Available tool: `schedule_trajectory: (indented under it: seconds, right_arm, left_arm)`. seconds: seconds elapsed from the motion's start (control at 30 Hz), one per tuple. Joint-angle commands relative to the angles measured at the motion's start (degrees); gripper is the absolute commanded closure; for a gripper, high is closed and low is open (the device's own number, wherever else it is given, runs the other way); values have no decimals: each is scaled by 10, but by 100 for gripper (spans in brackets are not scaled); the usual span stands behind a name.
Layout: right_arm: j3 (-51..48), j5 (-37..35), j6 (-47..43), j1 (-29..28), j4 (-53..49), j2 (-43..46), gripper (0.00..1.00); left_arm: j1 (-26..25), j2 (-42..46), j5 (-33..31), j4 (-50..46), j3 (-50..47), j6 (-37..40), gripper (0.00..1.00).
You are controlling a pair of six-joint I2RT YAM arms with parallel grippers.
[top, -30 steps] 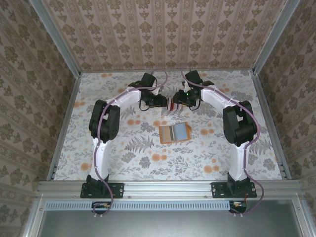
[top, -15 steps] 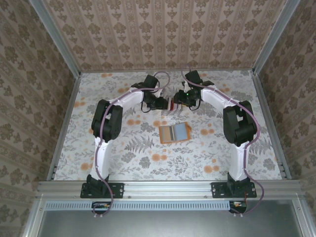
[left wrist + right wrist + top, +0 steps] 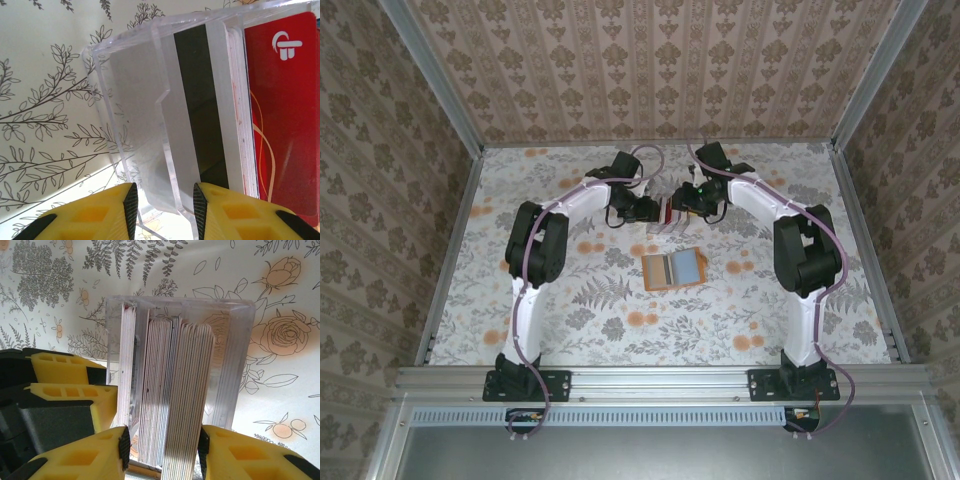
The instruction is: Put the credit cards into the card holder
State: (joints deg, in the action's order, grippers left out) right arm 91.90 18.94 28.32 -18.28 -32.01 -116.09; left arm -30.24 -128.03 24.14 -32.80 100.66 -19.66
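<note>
Three patterned walls (image 3: 650, 70) enclosed floral tabletop (image 3: 570, 300). Left gripper (image 3: 162, 200) straddled clear rack (image 3: 135, 100) toward far edge, grip unclear; right gripper (image 3: 161, 442) sat part-open around racked credit cards (image 3: 170, 390). Orange card holder (image 3: 674, 268) lay open mid-tabletop.

The card holder (image 3: 673, 269) lies open and flat at the middle of the table (image 3: 570, 310), orange outside, grey-blue inside; the credit cards (image 3: 170, 390) stand on edge, packed together in a clear rack (image 3: 235, 340) just beyond it; one card (image 3: 285, 115) is red with a white logo.

Red card (image 3: 285, 125) partly beyond picture's edge.
</note>
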Motion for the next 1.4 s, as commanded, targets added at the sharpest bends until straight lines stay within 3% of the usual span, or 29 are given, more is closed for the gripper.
schedule_trajectory:
  seconds: [0.0, 0.3, 1.0, 1.37]
  right_arm:
    - [7, 15, 0, -5, -15, 29, 58]
    - [8, 15, -1, -4, -16, 27, 60]
    - [6, 8, -13, 4, -30, 32, 92]
    - [-4, -10, -27, 13, -48, 62, 94]
  left_arm:
    - [1, -13, -2, -22, 14, 9, 63]
    - [1, -13, -3, -27, 17, 13, 63]
    - [1, -10, -7, -31, 20, 16, 63]
    - [1, -7, -10, -33, 22, 18, 63]
